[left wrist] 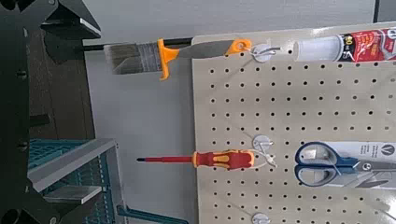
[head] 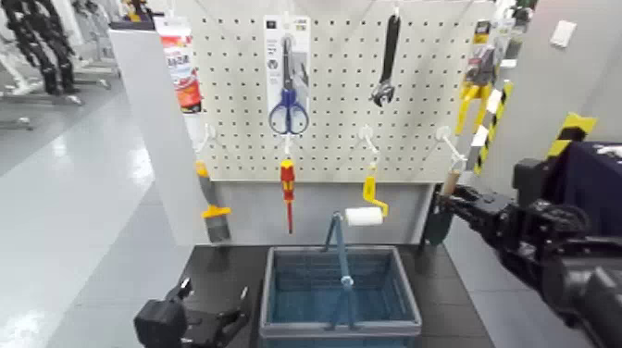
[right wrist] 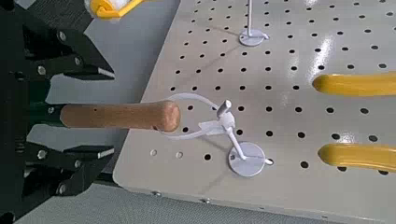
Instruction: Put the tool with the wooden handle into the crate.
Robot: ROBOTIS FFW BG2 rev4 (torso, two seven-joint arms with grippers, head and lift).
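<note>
Pegboard point(head: 324, 102) backs the head view, its package print illegible; the trowel point(head: 438, 222) hangs beyond the crate point(head: 339, 329), at the right gripper point(head: 452, 196). The left gripper point(head: 217, 290) gapes empty beside the crate.

Left wrist view: those jaws frame no tool.

Right wrist view alone clearly shows parted jaws flanking the wooden handle.

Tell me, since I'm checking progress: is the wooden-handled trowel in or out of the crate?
Out: the trowel hangs by the pegboard, right of the crate.
</note>
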